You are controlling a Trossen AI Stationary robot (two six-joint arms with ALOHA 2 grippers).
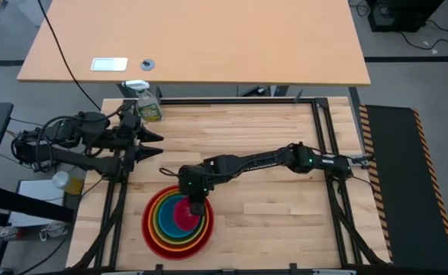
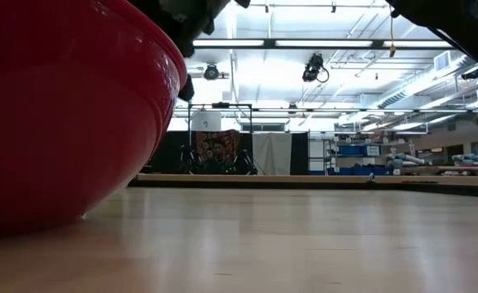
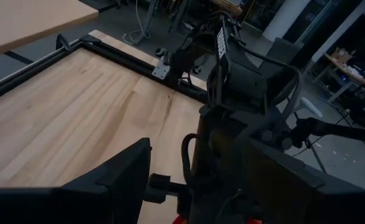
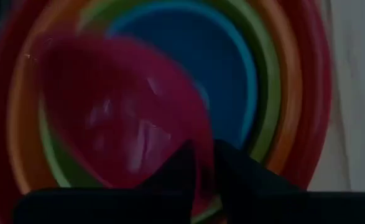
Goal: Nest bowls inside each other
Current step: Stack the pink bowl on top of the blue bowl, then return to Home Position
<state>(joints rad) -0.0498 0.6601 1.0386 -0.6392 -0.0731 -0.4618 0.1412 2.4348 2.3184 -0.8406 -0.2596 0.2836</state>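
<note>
Four glossy plastic bowls, red (image 1: 152, 234), orange (image 1: 159, 228), green (image 1: 165, 219) and blue (image 1: 171, 216), sit nested at the table's (image 1: 269, 221) seven o'clock, while the right hand (image 4: 205, 163) pinches the small pink-magenta bowl's rim (image 4: 123, 127) over them, tilted and unreleased; the left hand (image 1: 153, 147) waits spread at ten o'clock.

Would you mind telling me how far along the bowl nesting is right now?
Red, orange, green and blue bowls are nested. The right gripper has the pink bowl by its rim over them; releasing remains. The left gripper waits open.
</note>
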